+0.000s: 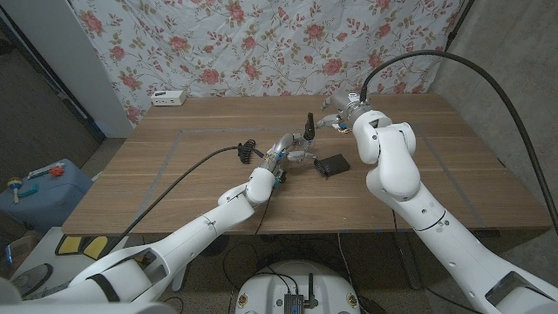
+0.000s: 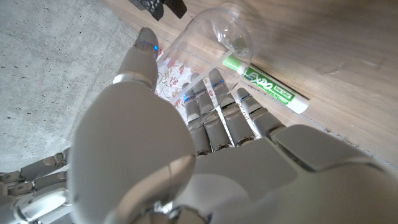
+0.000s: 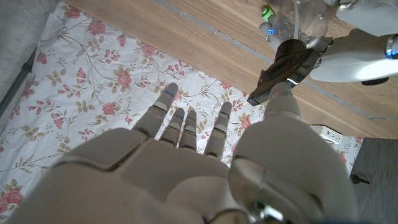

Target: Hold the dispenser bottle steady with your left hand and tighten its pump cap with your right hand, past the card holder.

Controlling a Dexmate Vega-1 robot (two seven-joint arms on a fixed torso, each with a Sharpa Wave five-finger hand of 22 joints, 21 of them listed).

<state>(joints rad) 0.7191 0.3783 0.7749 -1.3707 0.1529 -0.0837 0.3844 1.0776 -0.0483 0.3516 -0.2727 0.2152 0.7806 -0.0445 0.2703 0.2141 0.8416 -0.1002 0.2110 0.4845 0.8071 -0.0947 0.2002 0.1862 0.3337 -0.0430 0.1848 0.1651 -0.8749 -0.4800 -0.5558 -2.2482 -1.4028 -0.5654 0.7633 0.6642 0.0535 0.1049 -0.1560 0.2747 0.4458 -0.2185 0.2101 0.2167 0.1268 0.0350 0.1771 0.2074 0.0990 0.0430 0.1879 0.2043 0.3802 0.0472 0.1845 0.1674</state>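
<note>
A clear dispenser bottle (image 1: 295,148) with a black pump cap (image 1: 308,125) stands tilted at the middle of the wooden table (image 1: 174,174). My left hand (image 1: 281,157) grips the bottle's body (image 2: 208,37), its fingers (image 2: 214,118) wrapped round it. My right hand (image 1: 336,120) hovers just right of the pump with its fingers (image 3: 180,124) spread and nothing in it. Its thumb tip (image 3: 281,93) is at the pump cap (image 3: 286,62); I cannot tell whether it touches. The black card holder (image 1: 332,164) lies flat just right of the bottle.
A green-and-white marker (image 2: 264,84) lies on the table beside the bottle's base. A white power strip (image 1: 168,98) sits at the far left edge before a floral cloth (image 1: 261,44). A blue bin (image 1: 44,187) stands on the floor left of the table.
</note>
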